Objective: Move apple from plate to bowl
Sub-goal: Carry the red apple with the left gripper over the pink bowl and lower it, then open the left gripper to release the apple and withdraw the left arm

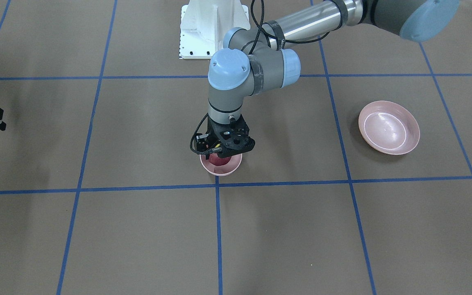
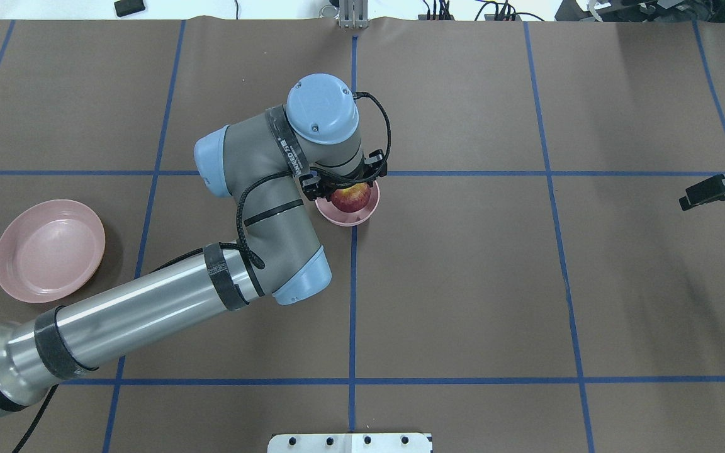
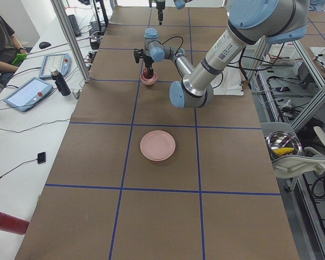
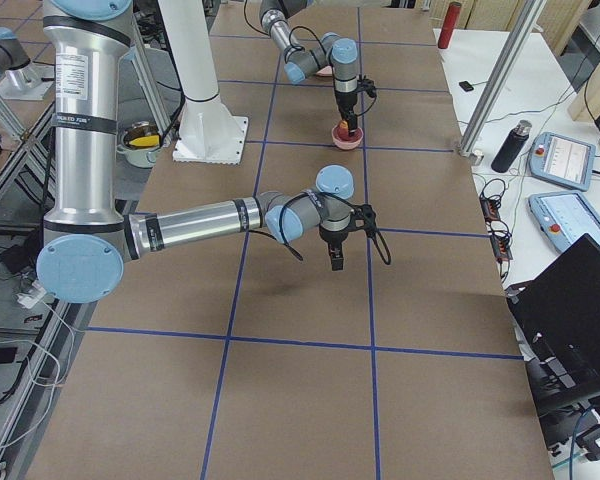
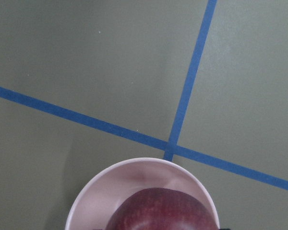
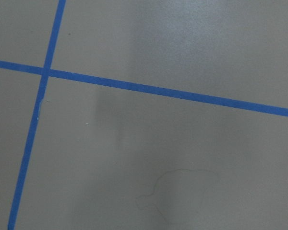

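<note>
The dark red apple (image 2: 350,199) sits low inside the small deep pink bowl (image 2: 362,216) near the table's middle, by a tape crossing. My left gripper (image 1: 219,155) points straight down over the bowl, its fingers on either side of the apple and closed on it. The left wrist view shows the apple's top (image 5: 163,211) inside the bowl's rim (image 5: 134,165). The wide pink plate (image 2: 50,250) lies empty on the robot's left. My right gripper (image 2: 686,202) hovers, open and empty, far off at the right edge.
Blue tape lines divide the brown table into squares. The left arm's elbow and forearm (image 2: 148,308) stretch between the plate and the bowl. The robot's white base plate (image 2: 350,442) is at the near edge. Operator gear lies on a side desk (image 3: 30,92).
</note>
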You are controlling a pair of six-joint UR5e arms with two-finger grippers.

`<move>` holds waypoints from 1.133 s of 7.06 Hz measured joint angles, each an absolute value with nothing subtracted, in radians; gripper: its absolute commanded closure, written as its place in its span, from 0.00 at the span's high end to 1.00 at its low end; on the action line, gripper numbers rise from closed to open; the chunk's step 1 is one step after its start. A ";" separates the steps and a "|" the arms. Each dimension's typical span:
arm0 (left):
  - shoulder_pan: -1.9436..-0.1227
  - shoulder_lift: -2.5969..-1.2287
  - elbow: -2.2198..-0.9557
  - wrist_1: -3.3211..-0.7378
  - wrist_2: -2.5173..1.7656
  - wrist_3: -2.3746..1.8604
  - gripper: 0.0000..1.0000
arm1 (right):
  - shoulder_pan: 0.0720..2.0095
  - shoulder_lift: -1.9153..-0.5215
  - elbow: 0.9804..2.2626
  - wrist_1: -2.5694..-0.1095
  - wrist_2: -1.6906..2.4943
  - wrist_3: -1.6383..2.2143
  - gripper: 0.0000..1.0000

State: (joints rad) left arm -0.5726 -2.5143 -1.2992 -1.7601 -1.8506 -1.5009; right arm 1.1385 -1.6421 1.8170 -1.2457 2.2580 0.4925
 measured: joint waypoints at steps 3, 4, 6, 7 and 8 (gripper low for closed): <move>-0.563 -2.510 -1.292 -1.782 -1.834 -1.497 0.98 | 1.138 -1.645 1.810 -1.246 2.260 0.491 1.00; -0.562 -2.509 -1.292 -1.783 -1.810 -1.495 0.98 | 1.138 -1.643 1.801 -1.246 2.261 0.487 1.00; -0.562 -2.508 -1.294 -1.779 -1.789 -1.493 0.98 | 1.138 -1.637 1.789 -1.246 2.261 0.484 1.00; -0.564 -2.501 -1.316 -1.775 -1.788 -1.491 0.98 | 1.138 -1.636 1.788 -1.246 2.261 0.483 1.00; -0.568 -2.451 -1.397 -1.763 -1.791 -1.487 0.98 | 1.142 -1.635 1.788 -1.245 2.262 0.481 1.00</move>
State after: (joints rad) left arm -0.5677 -2.4506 -1.3970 -1.7633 -1.7908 -1.4873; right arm 1.1423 -1.6354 1.7876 -1.2453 2.2621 0.4815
